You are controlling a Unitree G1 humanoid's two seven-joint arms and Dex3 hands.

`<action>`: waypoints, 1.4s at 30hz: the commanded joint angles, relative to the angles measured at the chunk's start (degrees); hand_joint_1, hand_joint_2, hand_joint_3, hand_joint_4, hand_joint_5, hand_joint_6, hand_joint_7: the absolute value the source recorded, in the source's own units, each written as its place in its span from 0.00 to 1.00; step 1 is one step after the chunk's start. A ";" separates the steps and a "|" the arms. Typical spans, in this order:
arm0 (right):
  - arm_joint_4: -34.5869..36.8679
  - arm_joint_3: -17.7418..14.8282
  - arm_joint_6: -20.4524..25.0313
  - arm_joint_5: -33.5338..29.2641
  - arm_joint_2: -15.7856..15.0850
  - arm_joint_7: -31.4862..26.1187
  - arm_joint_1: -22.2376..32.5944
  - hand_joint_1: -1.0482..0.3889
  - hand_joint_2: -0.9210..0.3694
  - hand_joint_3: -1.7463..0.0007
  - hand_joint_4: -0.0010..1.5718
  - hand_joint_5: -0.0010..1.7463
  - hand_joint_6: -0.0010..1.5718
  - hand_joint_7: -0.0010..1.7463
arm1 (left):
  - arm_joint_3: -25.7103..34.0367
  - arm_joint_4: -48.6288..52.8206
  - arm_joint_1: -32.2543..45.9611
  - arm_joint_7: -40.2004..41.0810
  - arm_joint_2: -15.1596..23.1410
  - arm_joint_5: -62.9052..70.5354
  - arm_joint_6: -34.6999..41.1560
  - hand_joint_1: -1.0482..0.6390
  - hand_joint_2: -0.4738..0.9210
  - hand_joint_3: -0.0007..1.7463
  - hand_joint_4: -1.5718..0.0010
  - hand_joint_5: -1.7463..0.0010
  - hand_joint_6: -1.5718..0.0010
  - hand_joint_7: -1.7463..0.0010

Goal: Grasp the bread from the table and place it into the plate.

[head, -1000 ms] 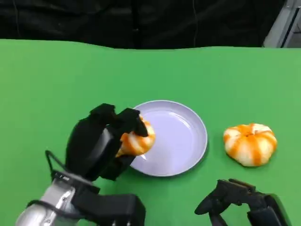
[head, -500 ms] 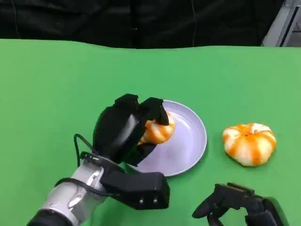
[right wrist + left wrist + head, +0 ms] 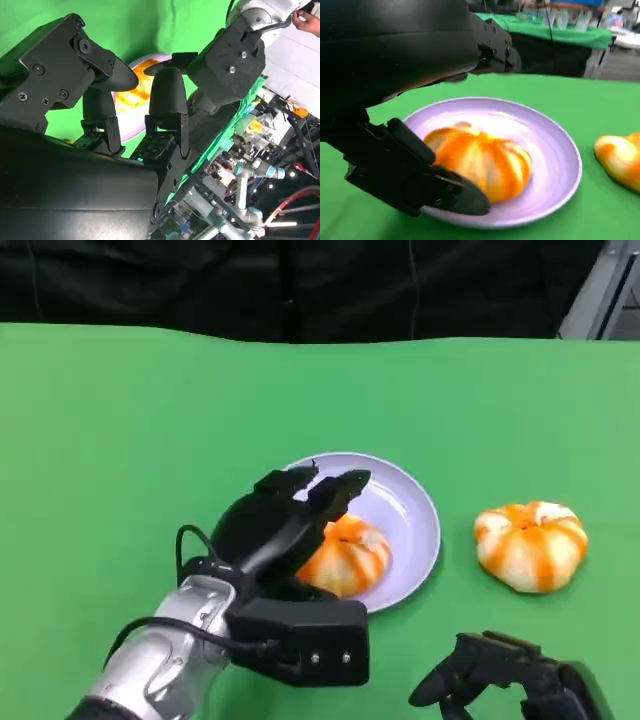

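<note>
The bread (image 3: pixel 346 556) sits on the lilac plate (image 3: pixel 408 508), toward the near left side of it, an orange-and-white striped bun resting flat on the plate's floor. The left hand (image 3: pixel 290 520) is over it with its fingers (image 3: pixel 338 490) spread apart above the bun and holding nothing; from the head view the palm covers the bun's left edge. In the left wrist view the bread (image 3: pixel 480 161) lies on the plate (image 3: pixel 555 150) with one black finger (image 3: pixel 440 187) low beside it, at the plate's rim, and the rest of the hand (image 3: pixel 400 100) arched above. I cannot tell whether that lower finger touches the bun.

A second bun (image 3: pixel 531 544) of the same colouring lies on the green table (image 3: pixel 120 420) to the right of the plate, apart from it.

The right hand (image 3: pixel 500 668) hovers above the near right edge of the table, near the second bun but not touching it, fingers loosely curled and apart, with nothing in them. The right wrist view shows its fingers (image 3: pixel 167 100) parted, with the plate (image 3: pixel 127 125) beyond them.
</note>
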 commanded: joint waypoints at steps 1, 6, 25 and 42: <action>-0.41 0.11 0.33 0.00 -0.12 -0.71 0.07 0.66 0.45 0.30 0.53 0.77 0.55 0.58 | 0.74 -3.81 1.96 -3.29 2.89 -1.23 0.68 0.13 1.00 0.23 1.00 1.00 1.00 1.00; -0.61 0.29 0.64 -0.36 0.02 -0.79 -0.02 0.65 0.46 0.30 0.53 0.77 0.56 0.58 | 2.67 -10.28 5.74 -4.85 6.50 -2.59 -0.72 0.13 1.00 0.24 1.00 1.00 1.00 1.00; 0.34 0.18 0.79 -0.30 -0.78 -1.34 -1.03 0.66 0.45 0.30 0.53 0.75 0.56 0.58 | 19.02 -16.16 25.77 3.95 10.00 -23.50 -30.24 0.41 1.00 0.16 0.72 0.51 0.59 0.87; 0.66 -1.20 -1.81 3.02 -2.81 -0.71 -0.31 0.68 0.45 0.31 0.52 0.77 0.55 0.58 | 23.53 -19.53 40.57 -5.43 6.69 -44.24 -36.94 0.70 0.60 0.81 0.42 0.09 0.39 0.27</action>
